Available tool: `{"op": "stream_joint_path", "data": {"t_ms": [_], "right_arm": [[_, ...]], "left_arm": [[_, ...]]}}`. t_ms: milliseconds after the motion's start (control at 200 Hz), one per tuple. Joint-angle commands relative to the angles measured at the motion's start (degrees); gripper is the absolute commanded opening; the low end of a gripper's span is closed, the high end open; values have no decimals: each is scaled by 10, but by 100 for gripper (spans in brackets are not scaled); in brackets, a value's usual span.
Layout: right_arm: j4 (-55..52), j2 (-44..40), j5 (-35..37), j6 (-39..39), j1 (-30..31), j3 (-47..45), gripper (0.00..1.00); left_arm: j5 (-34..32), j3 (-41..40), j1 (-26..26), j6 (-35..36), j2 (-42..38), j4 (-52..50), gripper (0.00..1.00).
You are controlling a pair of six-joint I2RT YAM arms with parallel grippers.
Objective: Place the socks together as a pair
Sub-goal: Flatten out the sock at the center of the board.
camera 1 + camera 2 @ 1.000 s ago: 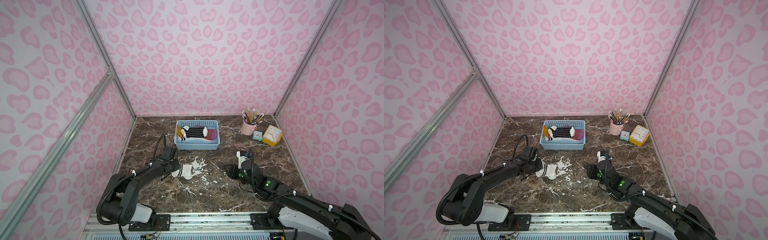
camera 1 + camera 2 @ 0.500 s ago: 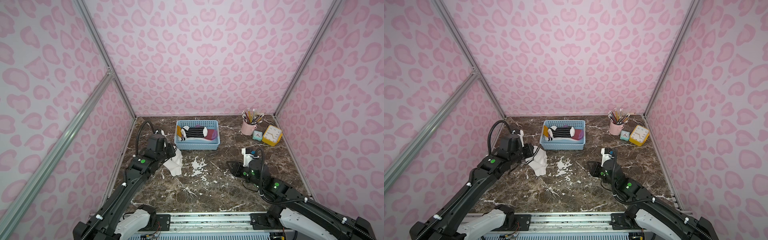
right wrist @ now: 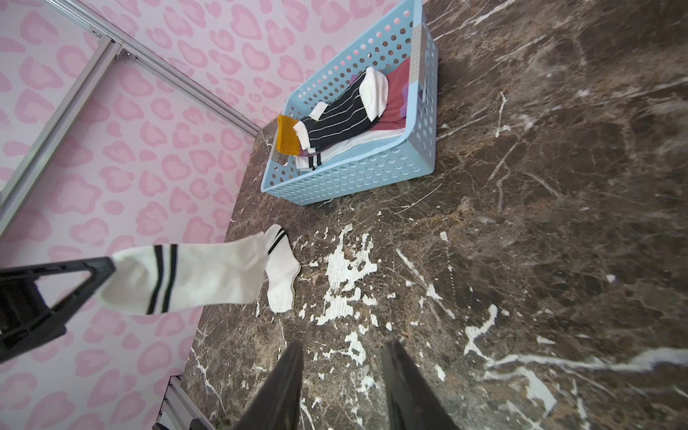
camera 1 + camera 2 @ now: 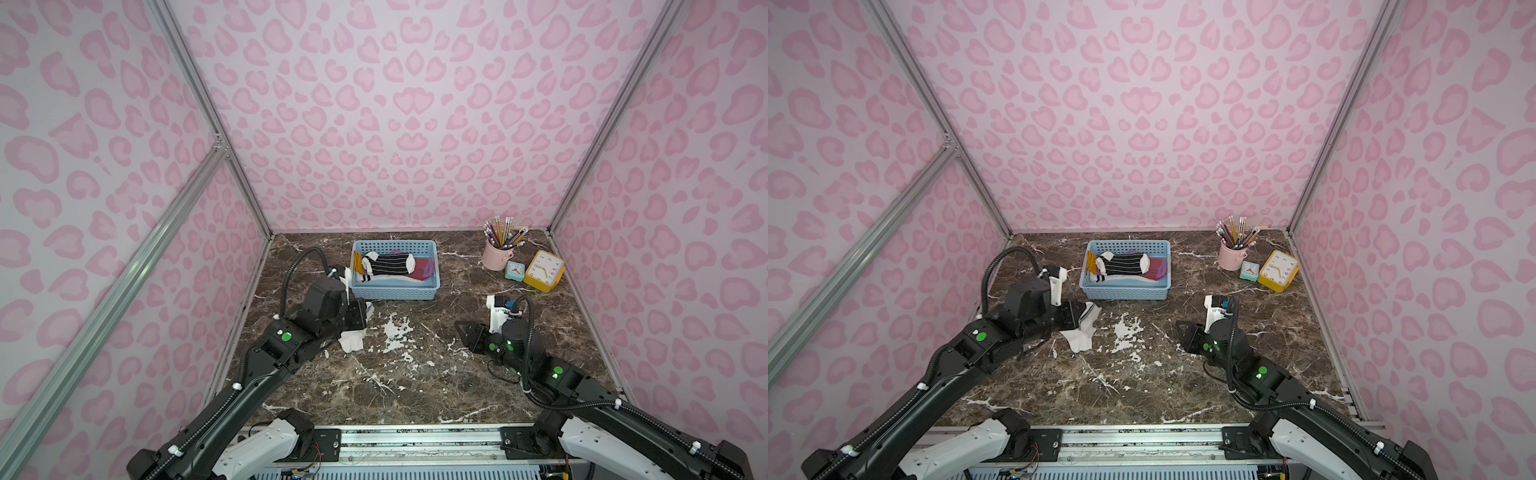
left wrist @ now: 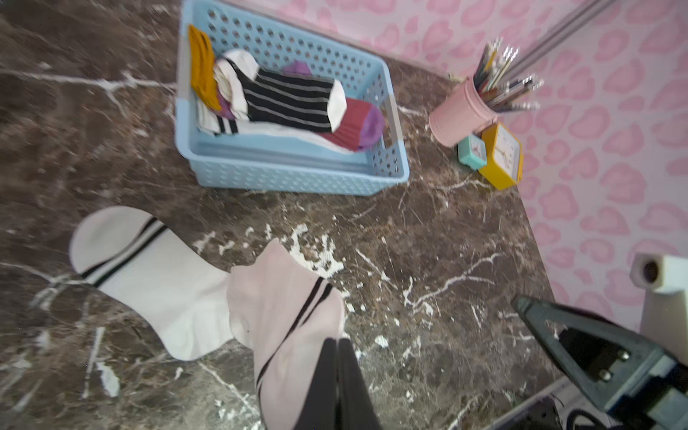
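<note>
Right gripper [image 3: 342, 346]: fingers spread, empty, over the near-right table [image 3: 521, 223]. Left gripper [image 5: 337, 344]: fingers pinching one white banded sock [image 5: 286, 316], raised left of centre. Matching sock [image 5: 156, 275] lies flat below it. Far: basket [image 4: 395, 293] holds other socks [image 4: 388, 264].

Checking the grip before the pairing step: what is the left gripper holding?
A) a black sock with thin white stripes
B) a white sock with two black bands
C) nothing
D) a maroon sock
B: the left gripper is shut on a white sock with two black bands; the black striped sock lies in the basket.
</note>
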Motion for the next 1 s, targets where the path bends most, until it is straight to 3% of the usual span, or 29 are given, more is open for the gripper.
{"op": "stream_joint_path", "data": {"t_ms": [0,35,85,120,255,445,670,830,995], "right_arm": [[-15,-16,20,-5,-1,13,41],[-26,-23,25,-8,-2,16,41],[-47,-34,34,-10,-5,27,41],[-66,-43,42,-14,-5,37,42],[-126,-95,94,-26,-6,62,43],[-168,-146,113,-22,-8,57,44],[-134,-113,82,-4,-8,35,43],[-96,-11,41,0,-1,58,41],[-68,150,102,15,102,126,40]], "left_arm": [[-13,-49,-71,-91,40,148,6],[-16,-65,-105,-113,62,198,16],[-18,-65,-144,-146,99,251,41],[-13,-56,-167,-162,126,292,49],[-16,41,-227,-162,210,352,54],[-31,79,-225,-145,216,327,57],[-57,-27,-139,-180,118,233,55],[-84,-81,-60,-178,47,142,54],[-96,-133,25,-195,-30,92,52]]}}
